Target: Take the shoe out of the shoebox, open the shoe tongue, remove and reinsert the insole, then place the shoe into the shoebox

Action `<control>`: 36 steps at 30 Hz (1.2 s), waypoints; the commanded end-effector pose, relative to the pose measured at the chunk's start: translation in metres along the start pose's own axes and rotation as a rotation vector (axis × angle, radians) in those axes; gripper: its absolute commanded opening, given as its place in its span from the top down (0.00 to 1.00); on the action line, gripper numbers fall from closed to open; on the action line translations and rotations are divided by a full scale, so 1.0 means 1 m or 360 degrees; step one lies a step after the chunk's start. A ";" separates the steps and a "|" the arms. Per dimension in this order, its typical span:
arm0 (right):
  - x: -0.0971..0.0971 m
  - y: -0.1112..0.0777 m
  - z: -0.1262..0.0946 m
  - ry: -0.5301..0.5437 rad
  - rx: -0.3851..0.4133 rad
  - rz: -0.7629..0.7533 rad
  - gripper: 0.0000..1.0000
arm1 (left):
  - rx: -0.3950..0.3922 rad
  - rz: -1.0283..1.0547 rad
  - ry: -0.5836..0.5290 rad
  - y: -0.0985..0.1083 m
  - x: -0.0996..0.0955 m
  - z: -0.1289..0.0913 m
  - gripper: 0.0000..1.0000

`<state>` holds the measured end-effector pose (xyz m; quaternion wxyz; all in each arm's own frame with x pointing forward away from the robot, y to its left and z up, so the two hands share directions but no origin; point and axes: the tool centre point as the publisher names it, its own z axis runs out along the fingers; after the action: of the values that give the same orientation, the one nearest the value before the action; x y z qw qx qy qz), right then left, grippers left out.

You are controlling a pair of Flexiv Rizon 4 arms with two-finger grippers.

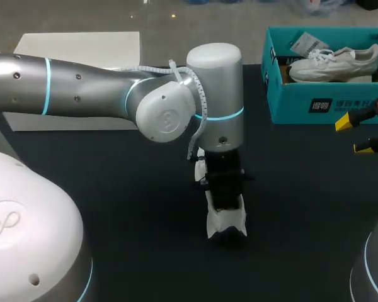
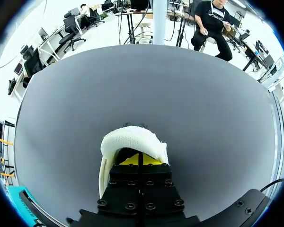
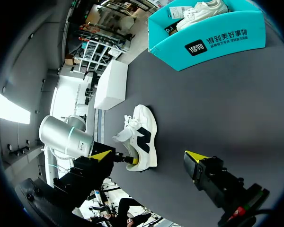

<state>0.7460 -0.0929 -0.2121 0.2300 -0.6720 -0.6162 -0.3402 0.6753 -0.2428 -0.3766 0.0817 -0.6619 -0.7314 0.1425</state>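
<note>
A white shoe (image 3: 144,137) with a black side mark stands on the dark table, toe toward the far side. From above, my left arm covers most of it and only its heel (image 1: 225,223) and a bit of its front part show. My left gripper (image 1: 225,204) is shut, with its tips down in the shoe's opening. In the left wrist view the white mesh heel collar (image 2: 132,139) arches just ahead of the gripper (image 2: 139,161). What the tips touch is hidden. My right gripper (image 1: 356,134) stands open and empty to the right, near the teal shoebox (image 1: 302,107). In its own view the right gripper (image 3: 149,158) faces the shoe's side.
A second white shoe (image 1: 334,63) lies inside the shoebox (image 3: 217,45) at the back right. A flat white box (image 1: 75,50) sits at the back left, partly behind my left arm. Bare dark table surrounds the shoe.
</note>
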 end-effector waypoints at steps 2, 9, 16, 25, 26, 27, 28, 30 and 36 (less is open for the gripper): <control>0.000 -0.001 0.000 -0.0006 -0.0003 0.0002 0.00 | -0.0008 0.0000 0.0001 -0.001 0.000 0.000 1.00; 0.000 -0.001 0.000 -0.0006 -0.0003 0.0002 0.00 | -0.0120 0.0160 -0.0056 0.012 0.002 0.001 1.00; 0.000 -0.001 0.000 -0.0006 -0.0003 0.0002 0.00 | -0.0136 0.0233 -0.0029 0.018 0.008 0.012 1.00; 0.000 -0.001 0.000 -0.0006 -0.0003 0.0002 0.00 | -0.0211 0.0203 -0.0032 0.027 -0.001 0.037 1.00; 0.000 -0.001 0.000 -0.0006 -0.0003 0.0002 0.00 | -0.0214 0.0200 -0.0035 0.028 -0.002 0.040 1.00; 0.000 -0.001 0.000 -0.0006 -0.0003 0.0002 0.00 | -0.0220 0.0194 -0.0031 0.029 -0.003 0.043 1.00; 0.000 -0.001 0.000 -0.0006 -0.0003 0.0002 0.00 | -0.0233 0.0189 -0.0032 0.029 -0.004 0.045 1.00; 0.000 -0.001 0.000 -0.0006 -0.0003 0.0002 0.00 | -0.0239 0.0183 -0.0032 0.030 -0.006 0.049 1.00; 0.000 -0.001 0.000 -0.0006 -0.0003 0.0002 0.00 | -0.0276 0.0195 -0.0047 0.019 -0.007 0.031 1.00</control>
<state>0.7460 -0.0929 -0.2121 0.2300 -0.6720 -0.6163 -0.3402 0.6913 -0.2457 -0.4058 0.0115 -0.7083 -0.6988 0.0991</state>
